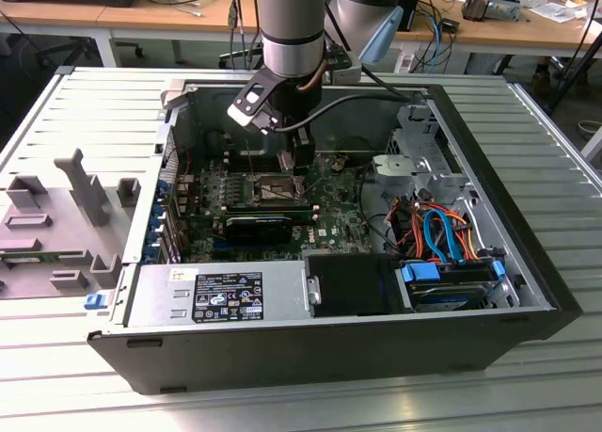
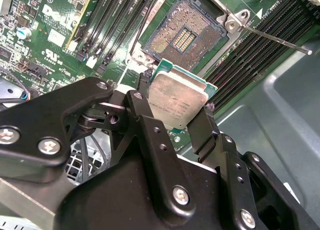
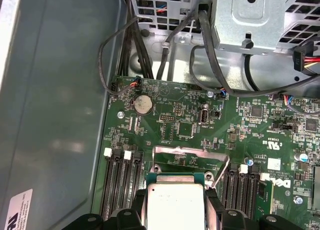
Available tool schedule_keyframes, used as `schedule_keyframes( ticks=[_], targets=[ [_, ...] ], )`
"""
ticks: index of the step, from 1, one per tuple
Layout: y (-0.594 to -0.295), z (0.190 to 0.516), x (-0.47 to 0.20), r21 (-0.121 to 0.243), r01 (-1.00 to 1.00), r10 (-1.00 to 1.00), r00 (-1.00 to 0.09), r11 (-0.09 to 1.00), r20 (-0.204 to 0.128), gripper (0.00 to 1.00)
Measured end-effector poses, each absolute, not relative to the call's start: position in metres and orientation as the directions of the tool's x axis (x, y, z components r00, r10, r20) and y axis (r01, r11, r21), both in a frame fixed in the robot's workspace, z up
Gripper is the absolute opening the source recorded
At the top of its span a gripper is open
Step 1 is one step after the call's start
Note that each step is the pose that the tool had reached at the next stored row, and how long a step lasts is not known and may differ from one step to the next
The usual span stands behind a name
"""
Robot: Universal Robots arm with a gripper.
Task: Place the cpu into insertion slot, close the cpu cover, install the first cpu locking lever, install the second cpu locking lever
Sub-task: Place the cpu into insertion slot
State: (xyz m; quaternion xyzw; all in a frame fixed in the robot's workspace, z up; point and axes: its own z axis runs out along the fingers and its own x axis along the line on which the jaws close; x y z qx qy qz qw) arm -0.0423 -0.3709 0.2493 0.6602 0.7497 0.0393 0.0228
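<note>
Black linkage gripper (image 2: pixel 176 103): jaws clenched on two opposite edges of the cpu (image 2: pixel 175 94), a small flat square chip with a dull silver-grey metal top and a green rim.
Chip is carried tilted above the board, over one edge of the insertion slot (image 2: pixel 186 35), a square dark socket recess with a silver metal rim. The slot's grid of contacts lies bare.
Thin square silver cpu cover (image 3: pixel 190 150), a frame with a large cut-out centre: swung up and open, standing just beyond the chip in the first wrist view.
Thin silver rod locking lever (image 2: pixel 275 40): unlatched, jutting from a corner of the slot across the long black memory slots (image 2: pixel 107 19), which flank the socket on two sides.
Green motherboard (image 1: pixel 329 220): flat inside an open black-and-grey computer case (image 1: pixel 282 352) on a grey ribbed metal table (image 1: pixel 85 394).
Exterior view:
- grey arm (image 1: pixel 292 18) enters at 12 o'clock
- silver power-supply box (image 1: pixel 226 296) lies at the board's 6 o'clock
- orange and blue cables (image 1: pixel 437 230) lie at its 3 o'clock
- grey moulded fixture (image 1: pixel 56 225) lies at the case's 9 o'clock
</note>
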Motion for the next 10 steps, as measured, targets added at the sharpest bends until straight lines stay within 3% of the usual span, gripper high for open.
schedule_keyframes(
  ticks=[10],
  targets=[
    [-0.3708,0.2491,-0.0423,0.089,0.989,0.993,-0.12,0.118,0.018,0.55]
  ],
)
